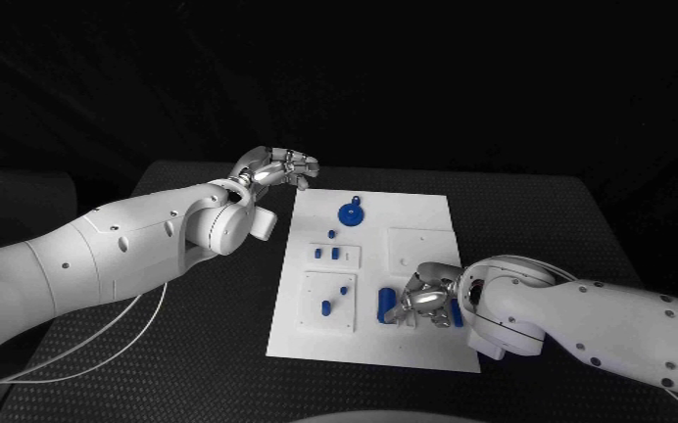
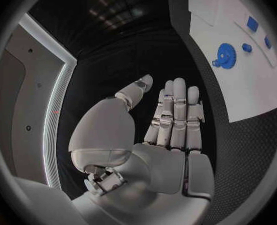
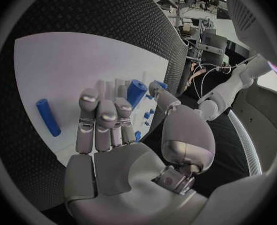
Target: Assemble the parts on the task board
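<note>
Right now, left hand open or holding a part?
Open. The left hand has its fingers stretched out with nothing in them, off the task board.

I see the black desk (image 1: pixel 565 217) with a textured top. The white board (image 1: pixel 424 345) lies flat at its middle; a thin white cable (image 1: pixel 114 340) trails across its left part.

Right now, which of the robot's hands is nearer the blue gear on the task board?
Left. The left hand hovers just beyond the board's far-left corner, close to the blue gear; the right hand is over the board's near end.
</note>
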